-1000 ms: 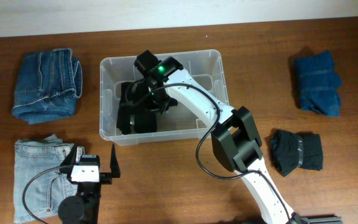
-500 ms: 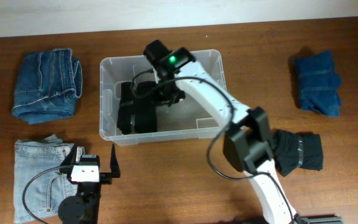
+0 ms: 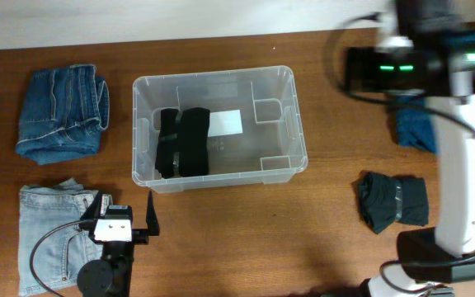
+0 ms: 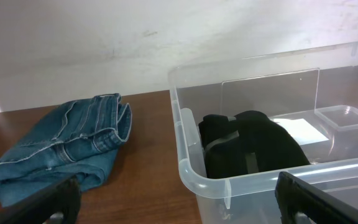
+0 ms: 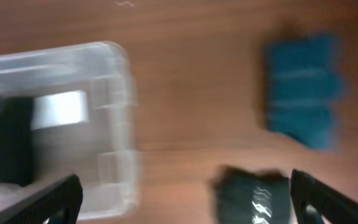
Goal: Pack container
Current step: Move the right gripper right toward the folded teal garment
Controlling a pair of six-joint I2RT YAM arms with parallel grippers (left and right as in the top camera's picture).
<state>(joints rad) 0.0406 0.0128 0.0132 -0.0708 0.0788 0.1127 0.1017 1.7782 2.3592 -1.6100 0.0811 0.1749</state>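
Centrally, a blank-looking white label lies inside the container.

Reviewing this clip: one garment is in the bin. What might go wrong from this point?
1. The right wrist view is blurred; a grasp on the blue garment may land off-centre.
2. The black garment sits folded in the container's left part; later garments may pile above its rim.

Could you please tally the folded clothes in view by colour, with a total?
Mid-blue folded denim jeans: 1
Pale blue folded denim jeans: 1
Black folded garment, in the clear plastic container: 1
Deep blue folded garment: 1
Dark grey folded garment: 1
Total: 5
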